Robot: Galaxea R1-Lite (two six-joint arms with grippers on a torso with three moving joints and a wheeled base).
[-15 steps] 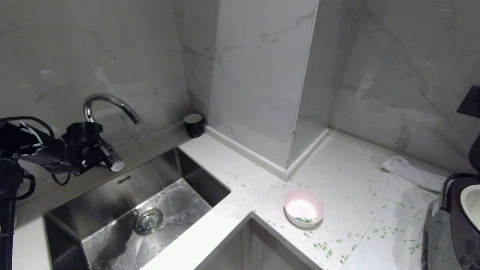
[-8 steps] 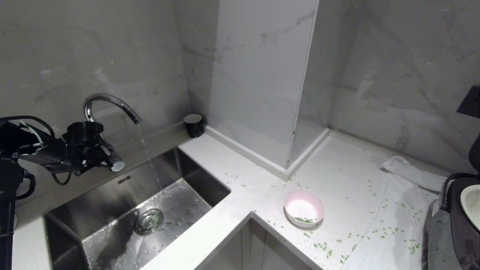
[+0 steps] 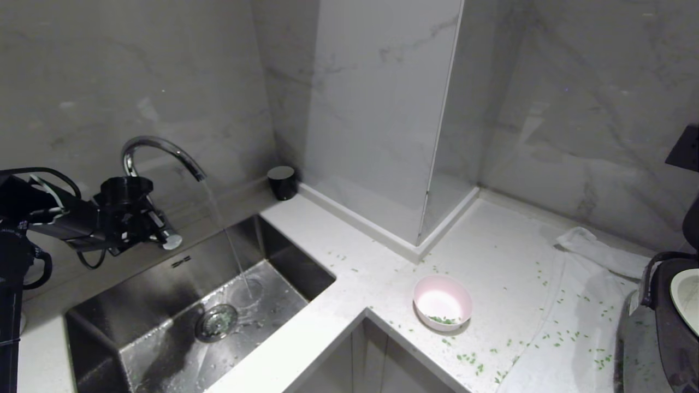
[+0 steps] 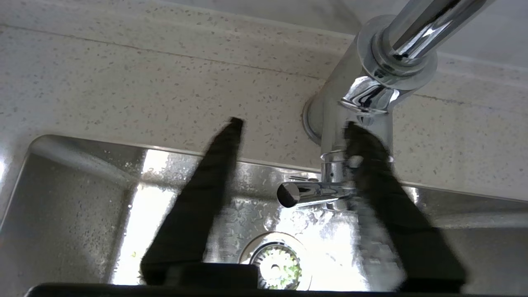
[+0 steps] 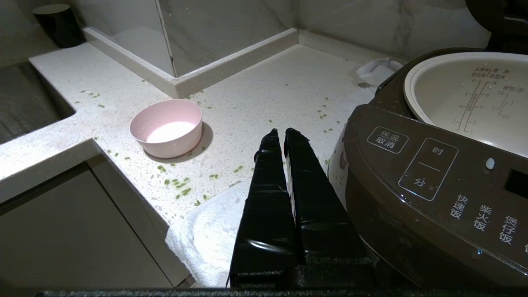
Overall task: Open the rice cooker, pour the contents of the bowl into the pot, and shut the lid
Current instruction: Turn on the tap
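The pale pink bowl (image 3: 442, 302) (image 5: 167, 128) stands on the white counter with a few green bits (image 3: 443, 320) left in it. More green bits (image 3: 557, 338) lie scattered across the counter and towel. The dark brown rice cooker (image 3: 663, 333) (image 5: 433, 185) sits at the far right with its lid (image 5: 501, 20) raised and the cream pot (image 5: 474, 99) exposed and looking empty. My left gripper (image 4: 295, 126) is open at the sink tap, its blurred fingers on either side of the chrome lever (image 4: 307, 193). My right gripper (image 5: 284, 132) is shut and empty beside the cooker's front.
Water runs from the curved faucet (image 3: 158, 147) into the steel sink (image 3: 136, 305); green bits sit in its strainer (image 4: 276, 268). A black cup (image 3: 282, 182) stands at the back. A white towel (image 3: 595, 256) lies under and beside the cooker. A marble column (image 3: 382, 120) juts from the wall.
The water from the faucet has grown from a thin trickle into a steadier stream reaching the sink floor. My left arm has hardly moved; bowl and cooker are where they were.
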